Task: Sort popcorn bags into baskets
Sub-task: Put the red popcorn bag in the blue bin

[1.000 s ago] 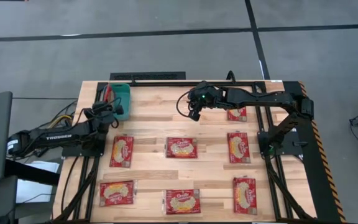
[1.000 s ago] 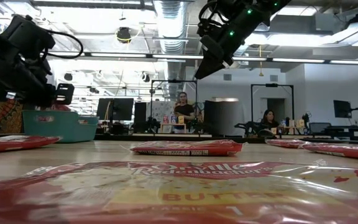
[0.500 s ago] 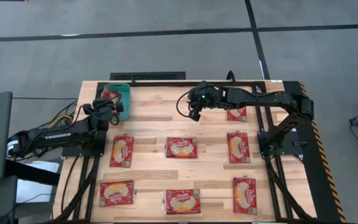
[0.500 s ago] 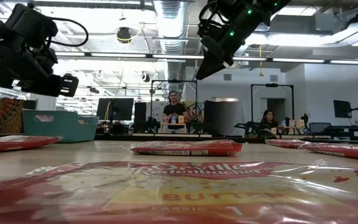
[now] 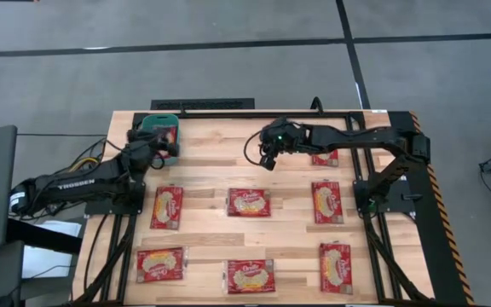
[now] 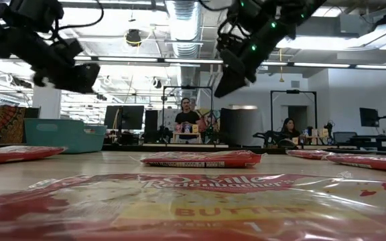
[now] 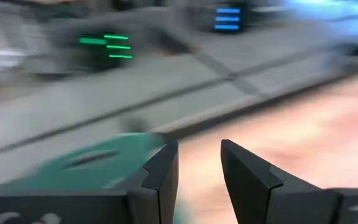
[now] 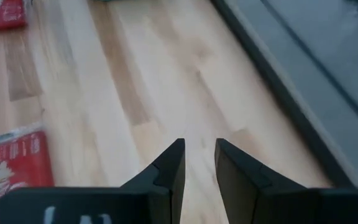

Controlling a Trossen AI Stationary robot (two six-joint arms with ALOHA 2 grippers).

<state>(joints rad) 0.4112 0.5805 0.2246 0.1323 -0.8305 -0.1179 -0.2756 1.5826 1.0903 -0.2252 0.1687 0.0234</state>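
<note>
The basket stood at the table's far left corner, with a popcorn bag lying inside it. The left gripper hung above the basket; the right gripper hung over the far middle of the table. Seven more bags lay flat: one far right under the right arm, three in a middle row, three along the near edge.
</note>
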